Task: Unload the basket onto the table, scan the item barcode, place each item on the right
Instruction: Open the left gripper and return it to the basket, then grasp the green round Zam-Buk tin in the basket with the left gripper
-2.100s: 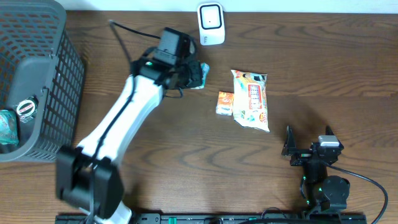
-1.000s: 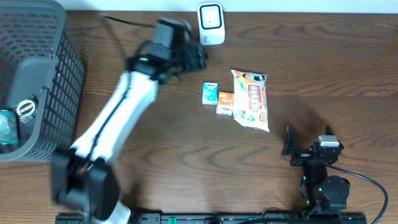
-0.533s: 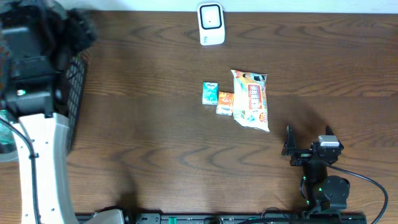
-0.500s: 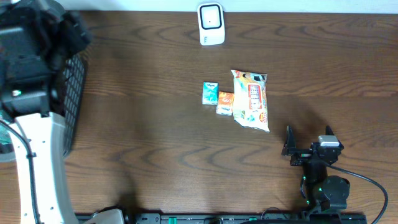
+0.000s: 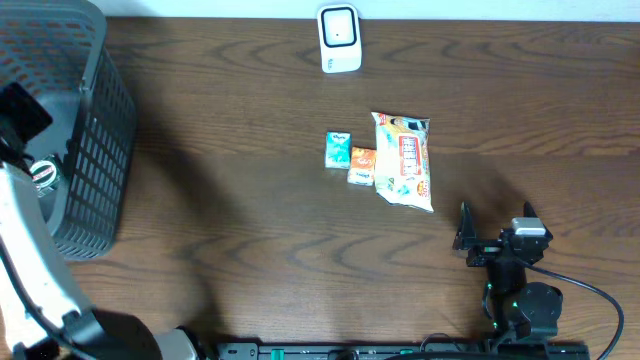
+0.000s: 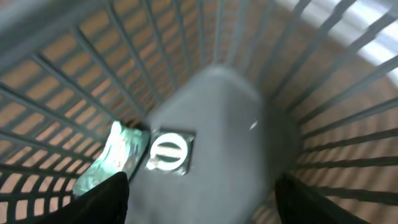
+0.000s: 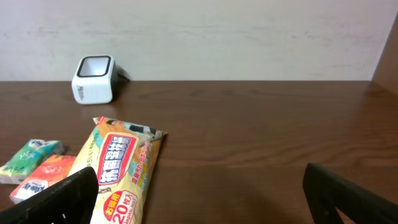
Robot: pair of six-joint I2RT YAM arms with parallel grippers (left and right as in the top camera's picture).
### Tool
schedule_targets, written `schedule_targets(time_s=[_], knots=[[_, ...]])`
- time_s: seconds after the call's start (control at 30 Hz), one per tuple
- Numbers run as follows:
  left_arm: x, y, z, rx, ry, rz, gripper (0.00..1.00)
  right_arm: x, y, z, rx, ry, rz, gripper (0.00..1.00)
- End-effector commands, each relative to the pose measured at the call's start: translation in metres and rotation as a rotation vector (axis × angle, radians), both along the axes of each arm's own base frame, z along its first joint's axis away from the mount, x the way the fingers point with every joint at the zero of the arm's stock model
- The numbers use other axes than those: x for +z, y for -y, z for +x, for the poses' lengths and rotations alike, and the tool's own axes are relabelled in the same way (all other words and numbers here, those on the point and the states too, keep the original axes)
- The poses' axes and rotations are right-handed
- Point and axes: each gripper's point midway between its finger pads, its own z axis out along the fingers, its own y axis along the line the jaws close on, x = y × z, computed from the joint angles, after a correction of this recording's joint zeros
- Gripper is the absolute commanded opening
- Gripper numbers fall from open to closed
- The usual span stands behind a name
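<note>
Grey mesh basket surrounds the left hand, open and empty. Well below its fingertips lie a green packet and a round-marked sachet, side by side. Closing now would pinch neither.

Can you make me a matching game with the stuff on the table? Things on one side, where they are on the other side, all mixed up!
Things:
1. scanner
2. basket
3. green packet
4. yellow pack

Places:
A. just left of the orange packet
B. at the left end of the table
C. just right of the orange packet
D. alone at the far edge

Pairs: 1-D, 2-B, 3-A, 4-C
</note>
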Motion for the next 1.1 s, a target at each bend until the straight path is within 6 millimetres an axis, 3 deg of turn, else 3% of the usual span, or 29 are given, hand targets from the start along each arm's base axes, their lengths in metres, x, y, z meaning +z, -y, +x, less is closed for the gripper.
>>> schedule_targets(time_s=[0.0, 0.57, 0.73, 0.83, 0.93, 1.07], knots=[[-0.041, -0.016, -0.008, -0.007, -0.125, -0.02, 0.74, -0.001, 0.002, 0.0, -0.007, -0.001, 0.004, 0.99], [-0.166, -0.047, 0.02, 0.011, -0.294, -0.129, 0.74, -0.001, 0.002, 0.0, -0.007, -0.001, 0.004, 0.99], [-0.184, -0.069, 0.012, 0.088, -0.36, -0.059, 0.89, -0.001, 0.002, 0.0, -0.007, -0.001, 0.004, 0.99], [-0.195, -0.071, 0.013, 0.087, -0.365, -0.073, 0.91, -0.001, 0.002, 0.0, -0.007, -0.001, 0.004, 0.99], [-0.206, -0.07, 0.015, 0.073, -0.364, -0.101, 1.0, -0.001, 0.002, 0.0, -0.007, -0.001, 0.004, 0.99], [-0.219, -0.069, 0.014, 0.073, -0.381, -0.119, 0.98, -0.001, 0.002, 0.0, -0.007, -0.001, 0.004, 0.99]])
